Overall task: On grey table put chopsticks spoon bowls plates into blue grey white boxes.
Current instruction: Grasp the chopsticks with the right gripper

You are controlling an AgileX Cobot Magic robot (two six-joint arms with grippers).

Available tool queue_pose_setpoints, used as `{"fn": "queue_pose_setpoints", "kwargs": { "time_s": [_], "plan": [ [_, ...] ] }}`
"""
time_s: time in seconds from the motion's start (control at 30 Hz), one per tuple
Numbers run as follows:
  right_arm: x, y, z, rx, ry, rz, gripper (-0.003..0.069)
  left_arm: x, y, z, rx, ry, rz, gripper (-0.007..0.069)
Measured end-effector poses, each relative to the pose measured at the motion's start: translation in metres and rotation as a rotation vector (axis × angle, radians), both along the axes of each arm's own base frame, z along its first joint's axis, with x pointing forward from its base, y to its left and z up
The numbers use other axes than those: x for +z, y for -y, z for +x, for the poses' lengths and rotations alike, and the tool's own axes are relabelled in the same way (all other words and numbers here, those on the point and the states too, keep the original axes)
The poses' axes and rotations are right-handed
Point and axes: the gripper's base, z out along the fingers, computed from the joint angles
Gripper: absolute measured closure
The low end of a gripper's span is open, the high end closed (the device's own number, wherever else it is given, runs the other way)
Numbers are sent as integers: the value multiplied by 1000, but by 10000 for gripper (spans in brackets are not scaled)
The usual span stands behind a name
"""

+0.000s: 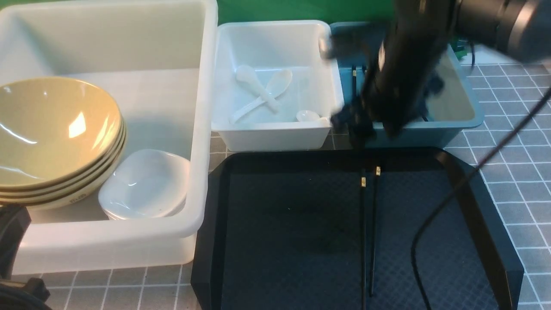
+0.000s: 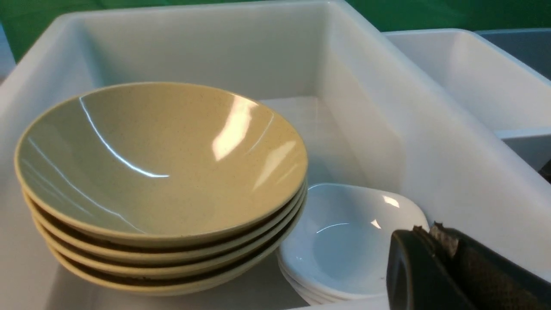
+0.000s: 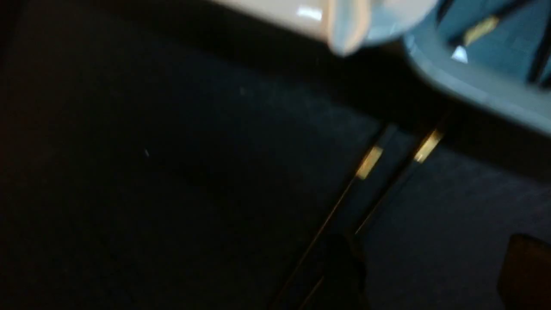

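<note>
Two black chopsticks (image 1: 373,224) with gold bands lie side by side on the black tray (image 1: 280,241); the right wrist view shows them too (image 3: 369,162). My right gripper (image 1: 360,134), blurred, hangs over the tray's far edge in front of the blue-grey box (image 1: 456,122). Its fingers (image 3: 344,267) stand wide apart, open and empty (image 3: 434,275). More chopsticks (image 1: 354,79) lie in that box. White spoons (image 1: 262,92) rest in the small white box (image 1: 275,137). Stacked yellow bowls (image 1: 51,133) and white plates (image 1: 146,185) sit in the large white box (image 1: 107,245). My left gripper (image 2: 426,234) is shut, empty, by that box's near rim.
The grey table (image 1: 512,142) shows to the right of the tray and boxes and along the front left. A black cable (image 1: 447,202) loops from the right arm across the tray's right side. A green backdrop lies behind the boxes.
</note>
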Motion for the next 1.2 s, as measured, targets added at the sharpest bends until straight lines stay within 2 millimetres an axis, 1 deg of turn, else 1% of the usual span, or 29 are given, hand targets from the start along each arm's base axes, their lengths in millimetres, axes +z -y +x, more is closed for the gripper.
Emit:
{"fn": "queue_pose_setpoints", "kwargs": {
  "time_s": [0.03, 0.07, 0.13, 0.17, 0.3, 0.4, 0.43, 0.47, 0.5, 0.53, 0.57, 0.6, 0.63, 0.67, 0.7, 0.8, 0.87, 1.0, 1.07, 1.13, 1.2],
  "plan": [
    [-24, 0, -5, -27, -21, 1, 170, 0, 0, 0, 0, 1, 0, 633],
    [-32, 1, -8, -34, -35, -3, 170, 0, 0, 0, 0, 1, 0, 633],
    [-58, 0, -12, -67, -48, 6, 170, 0, 0, 0, 0, 2, 0, 633],
    [-66, 0, -13, -74, -58, 4, 170, 0, 0, 0, 0, 2, 0, 633],
    [-89, -2, -11, -90, -70, 11, 170, 0, 0, 0, 0, 2, 0, 633],
    [-92, -3, -9, -78, -69, 11, 174, 0, 0, 0, 0, 2, 0, 633],
    [-93, -4, -8, -49, -70, 8, 200, 0, 0, 0, 0, 2, 0, 633],
    [-93, -4, -8, -44, -70, 7, 204, 0, 0, 0, 0, 2, 0, 633],
    [-93, -5, -8, -25, -71, 4, 237, 0, 0, 0, 0, 2, 0, 633],
    [-94, -7, -9, 10, -72, -3, 301, 0, 0, 0, 0, 2, 0, 633],
    [-94, -7, -9, 18, -72, -3, 322, 0, 0, 0, 0, 2, 0, 633],
    [-93, -9, -10, 62, -70, -9, 428, 0, 0, 0, 0, 2, 0, 633],
    [-93, -10, -10, 66, -70, -8, 441, 0, 0, 0, 0, 2, 0, 633],
    [-91, -10, -11, 89, -64, -11, 520, 0, 0, 0, 0, 2, 0, 633],
    [-89, -11, -12, 111, -59, -18, 531, 0, 0, 0, 0, 2, 0, 633],
    [-84, -10, -17, 142, -68, -36, 528, 0, 0, 0, 0, 2, 0, 633],
    [-77, -8, -22, 157, -77, -50, 528, 0, 0, 0, 0, 0, 0, 633],
    [-31, -3, -35, 193, -2, -25, 537, -1, 0, 0, -1, -6, 0, 633],
    [-4, 2, -43, 215, 63, -8, 597, -1, 0, 0, -1, -6, 0, 633],
    [22, 10, -47, 236, 165, -6, 623, -1, 0, 0, -1, -6, 0, 633],
    [44, 20, -44, 231, 301, 6, 624, -1, 0, 0, -1, -6, 0, 633]
  ]
}}
